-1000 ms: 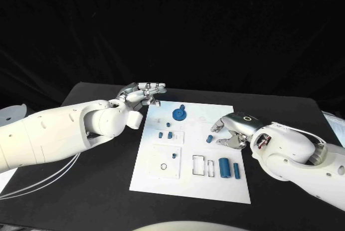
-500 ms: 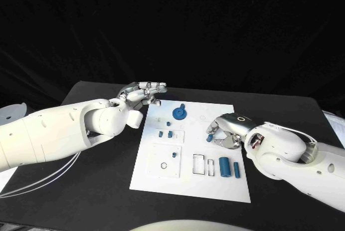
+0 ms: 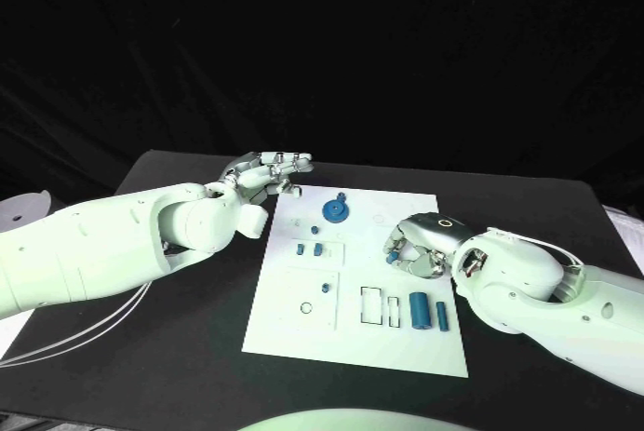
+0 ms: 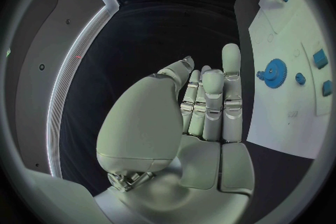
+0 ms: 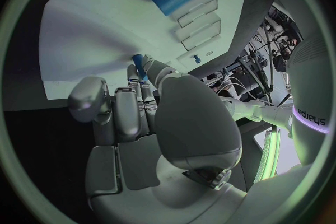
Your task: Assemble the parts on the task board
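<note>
Right hand: my right hand (image 3: pixel 420 248) is low over the right edge of the task board (image 3: pixel 302 333); its fingers are curled in around a small blue peg (image 3: pixel 394 258), which I read as pinched at the fingertips; in the right wrist view the blue peg (image 5: pixel 139 64) shows just past the fingertips (image 5: pixel 149 67), so the hold looks shallow.

Left hand: my left hand (image 3: pixel 266 176) hangs above the board's far left corner; its fingers lie straight and close together with nothing in them; in the left wrist view the hand (image 4: pixel 203 123) touches no part.

Parts nearby: two blue cylinders (image 3: pixel 430 313) lie side by side near the board's right edge, just beside my right wrist; a blue gear (image 3: pixel 334 210) stands at the far end; small blue pieces (image 3: pixel 309 250) sit left of centre.

Risk, slip: the peg could roll out of so slight a pinch if I turn the wrist quickly; it would drop onto the board and skitter.

Risk, collision: the forearm is close to the cylinders; a sweep towards the centre could knock them off.

Risk, seating: I cannot tell the peg's tilt; pressed in crooked, it could jam.
</note>
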`<action>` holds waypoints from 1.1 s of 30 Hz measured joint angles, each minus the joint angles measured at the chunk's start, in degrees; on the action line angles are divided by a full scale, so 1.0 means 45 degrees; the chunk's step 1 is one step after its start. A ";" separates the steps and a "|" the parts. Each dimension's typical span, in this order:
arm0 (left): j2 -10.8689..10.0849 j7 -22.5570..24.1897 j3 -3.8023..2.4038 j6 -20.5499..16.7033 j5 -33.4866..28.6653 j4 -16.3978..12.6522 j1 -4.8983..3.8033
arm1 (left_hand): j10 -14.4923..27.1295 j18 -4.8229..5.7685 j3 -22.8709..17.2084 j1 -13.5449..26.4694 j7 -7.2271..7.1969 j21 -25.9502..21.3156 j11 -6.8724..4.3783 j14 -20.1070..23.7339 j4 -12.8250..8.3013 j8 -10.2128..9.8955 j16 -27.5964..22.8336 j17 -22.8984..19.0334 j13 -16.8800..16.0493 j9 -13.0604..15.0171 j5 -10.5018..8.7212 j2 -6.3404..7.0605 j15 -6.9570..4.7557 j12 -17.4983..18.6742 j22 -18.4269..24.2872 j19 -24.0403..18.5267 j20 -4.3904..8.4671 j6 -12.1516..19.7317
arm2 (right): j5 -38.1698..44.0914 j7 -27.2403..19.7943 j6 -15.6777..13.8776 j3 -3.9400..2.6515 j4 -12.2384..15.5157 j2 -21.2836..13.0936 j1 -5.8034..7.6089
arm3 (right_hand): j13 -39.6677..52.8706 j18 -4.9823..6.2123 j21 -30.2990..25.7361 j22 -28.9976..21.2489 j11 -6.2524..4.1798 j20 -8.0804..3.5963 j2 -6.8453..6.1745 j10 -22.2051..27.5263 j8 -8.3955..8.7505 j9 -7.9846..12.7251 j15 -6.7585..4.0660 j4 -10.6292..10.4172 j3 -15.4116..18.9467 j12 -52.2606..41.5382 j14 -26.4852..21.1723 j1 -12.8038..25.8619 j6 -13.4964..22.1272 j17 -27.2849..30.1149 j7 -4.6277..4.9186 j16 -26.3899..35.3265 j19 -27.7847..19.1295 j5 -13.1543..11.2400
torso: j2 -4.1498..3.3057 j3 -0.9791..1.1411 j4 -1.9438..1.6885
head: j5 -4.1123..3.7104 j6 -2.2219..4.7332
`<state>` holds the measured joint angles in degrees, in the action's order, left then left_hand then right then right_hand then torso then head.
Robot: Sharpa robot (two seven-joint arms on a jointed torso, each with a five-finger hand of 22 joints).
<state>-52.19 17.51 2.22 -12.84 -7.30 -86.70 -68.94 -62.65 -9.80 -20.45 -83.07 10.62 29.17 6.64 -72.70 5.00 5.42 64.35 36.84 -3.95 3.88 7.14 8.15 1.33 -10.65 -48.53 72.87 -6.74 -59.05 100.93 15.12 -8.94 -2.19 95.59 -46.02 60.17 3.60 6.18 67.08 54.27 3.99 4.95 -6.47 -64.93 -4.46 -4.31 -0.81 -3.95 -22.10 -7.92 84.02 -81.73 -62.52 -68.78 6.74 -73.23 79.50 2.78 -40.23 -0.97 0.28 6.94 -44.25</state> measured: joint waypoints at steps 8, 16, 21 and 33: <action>0.0002 -0.0014 0.0000 0.0015 0.0000 -0.0001 0.0000 | 0.0000 0.0001 0.0000 0.0000 0.0000 0.0000 0.0000 0.0000 0.0000 0.0000 0.0000 0.0000 0.0000 0.0000 0.0000 0.0000 0.0000 0.0000 0.0000 0.0000 0.0000 0.0000 | 0.0044 -0.0021 -0.0083 -0.0005 -0.0179 0.0071 0.0004 | 0.0066 0.0000 0.0231 0.0346 -0.0257 -0.0119 0.0282 -0.1079 -0.0373 -0.0127 -0.0142 0.0268 -0.0613 -0.0184 0.0003 -0.0142 -0.0885 -0.0259 -0.0085 -0.0248 0.0118 -0.0085 | 0.0001 0.0001 -0.0001 | -0.0017 -0.0020; 0.0008 -0.0032 0.0000 0.0032 0.0000 0.0002 0.0000 | 0.0000 0.0000 0.0000 0.0000 0.0000 0.0000 0.0000 0.0000 0.0000 0.0000 0.0000 0.0001 0.0000 0.0000 0.0000 0.0000 0.0000 0.0000 0.0000 0.0000 0.0000 0.0000 | 0.0102 -0.0050 -0.0440 0.0031 -0.0066 -0.0025 -0.0039 | 0.0124 0.0000 0.0283 0.0415 -0.0315 -0.0141 0.0494 -0.1411 -0.0392 -0.0127 -0.0234 0.0387 -0.0839 -0.0198 0.0002 -0.0351 -0.1010 -0.0312 -0.0154 -0.0308 0.0140 -0.0027 | 0.0004 0.0001 -0.0004 | -0.0031 -0.0023; 0.0009 -0.0050 0.0000 0.0042 0.0001 0.0007 0.0000 | 0.0000 0.0000 -0.0040 0.0000 0.0000 0.0000 0.0000 0.0000 -0.0040 0.0000 0.0000 -0.0023 0.0000 0.0000 0.0000 0.0000 0.0000 -0.0073 -0.0001 0.0000 0.0000 0.0000 | 0.0015 -0.0062 -0.0715 -0.0050 0.0384 -0.0301 -0.0024 | 0.0089 0.0001 0.0283 0.0430 -0.0290 -0.0188 0.0503 -0.1436 -0.0392 -0.0127 -0.0234 0.0387 -0.0839 -0.0098 0.0002 -0.0342 -0.1014 -0.0318 -0.0158 -0.0335 0.0187 -0.0026 | 0.0013 0.0000 -0.0002 | -0.0033 -0.0023; 0.0020 -0.0096 0.0000 0.0070 0.0002 0.0021 0.0000 | 0.0000 0.0001 -0.0040 0.0000 0.0000 0.0000 0.0000 0.0000 -0.0040 0.0000 0.0000 -0.0044 0.0000 0.0000 0.0000 0.0000 0.0000 -0.0075 -0.0002 0.0000 0.0000 0.0000 | -0.0809 -0.0113 -0.1201 -0.0265 0.1907 -0.0817 0.0239 | 0.0073 0.0000 0.0332 0.0443 -0.0286 -0.0188 0.0399 -0.1439 -0.0392 -0.0127 -0.0234 0.0388 -0.0839 0.0018 0.0002 -0.0159 -0.1014 -0.0326 -0.0158 -0.0356 0.0186 -0.0028 | 0.0017 -0.0005 -0.0004 | -0.0013 -0.0004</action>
<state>-52.10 17.08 2.22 -12.52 -7.30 -86.61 -68.94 -62.65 -9.80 -20.63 -83.07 10.62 29.17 6.65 -72.70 4.82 5.42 64.35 36.65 -3.95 3.88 7.14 8.15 1.33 -10.99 -48.53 72.87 -6.74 -59.05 97.29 14.61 -14.35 -3.38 104.17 -49.70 61.25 3.93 6.18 68.57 56.26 2.70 4.10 -4.67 -71.41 -6.22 -4.89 -1.86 -2.20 -25.88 -7.84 84.03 -82.44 -67.08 -70.24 6.03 -74.84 80.34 2.65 -40.16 -0.99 0.26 6.88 -44.26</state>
